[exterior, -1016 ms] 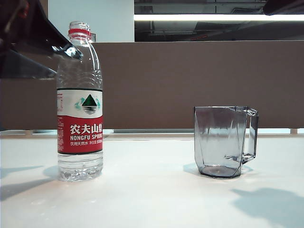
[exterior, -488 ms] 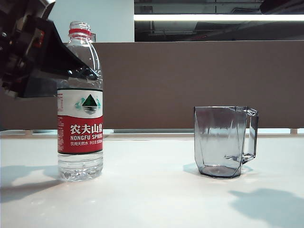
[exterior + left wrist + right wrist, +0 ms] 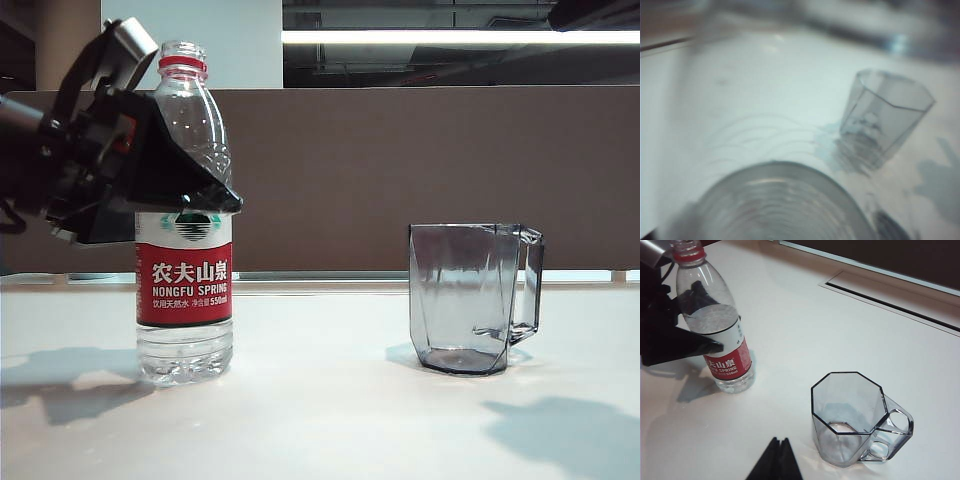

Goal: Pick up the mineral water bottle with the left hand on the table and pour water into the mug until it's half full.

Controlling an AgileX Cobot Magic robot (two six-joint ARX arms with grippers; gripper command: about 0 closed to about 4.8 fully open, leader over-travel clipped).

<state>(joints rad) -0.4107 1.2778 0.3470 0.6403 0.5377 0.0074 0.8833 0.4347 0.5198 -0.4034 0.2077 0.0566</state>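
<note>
The mineral water bottle stands upright on the left of the white table, its cap off and the red neck ring showing. My left gripper is open and straddles the bottle's upper body just above the label. In the right wrist view one black finger lies in front of the bottle and the other shows through it from behind. The left wrist view is blurred, with the bottle filling the near part and the mug beyond. The smoky faceted mug stands to the right, handle outward. My right gripper is shut and hovers near the mug, holding nothing.
A brown partition runs behind the table's back edge. A long recessed slot is set into the tabletop beyond the mug. A wide stretch of bare white table separates bottle and mug.
My left gripper has come down and to the right, its fingers sliding around the bottle. The bottle has shifted slightly to the right. Mug and right gripper are unmoved.
</note>
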